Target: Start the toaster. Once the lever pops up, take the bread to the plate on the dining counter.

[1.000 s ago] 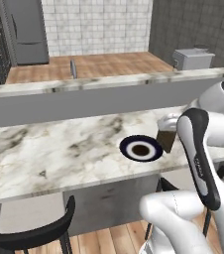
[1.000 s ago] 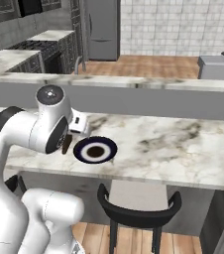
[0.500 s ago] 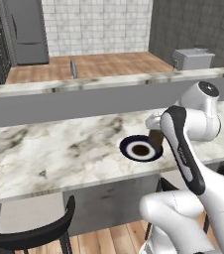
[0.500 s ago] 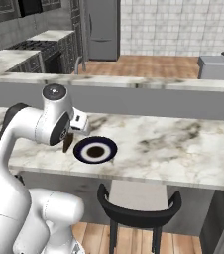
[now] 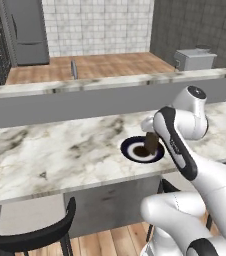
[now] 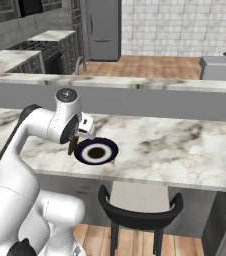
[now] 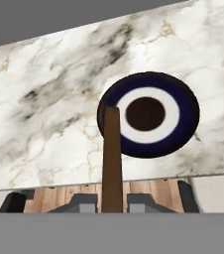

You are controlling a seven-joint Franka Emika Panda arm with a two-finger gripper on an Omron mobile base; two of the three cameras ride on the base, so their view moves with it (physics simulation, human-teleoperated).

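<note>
My fingers (image 7: 112, 204) squeeze the bread (image 7: 112, 158) tight, just above the near edge of the plate (image 7: 183, 94) on the dining counter (image 7: 44, 104), so I only need to put it down.

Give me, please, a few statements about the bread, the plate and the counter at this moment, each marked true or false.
1. The bread is held edge-on between the fingers. True.
2. The bread already lies flat on the plate. False: it is in the gripper, near the plate's rim.
3. The plate rests on the dining counter. True.
4. The plate has a plain white centre. False: a dark round spot sits inside the white ring.
5. A dark chair stands below the counter edge. True.
</note>
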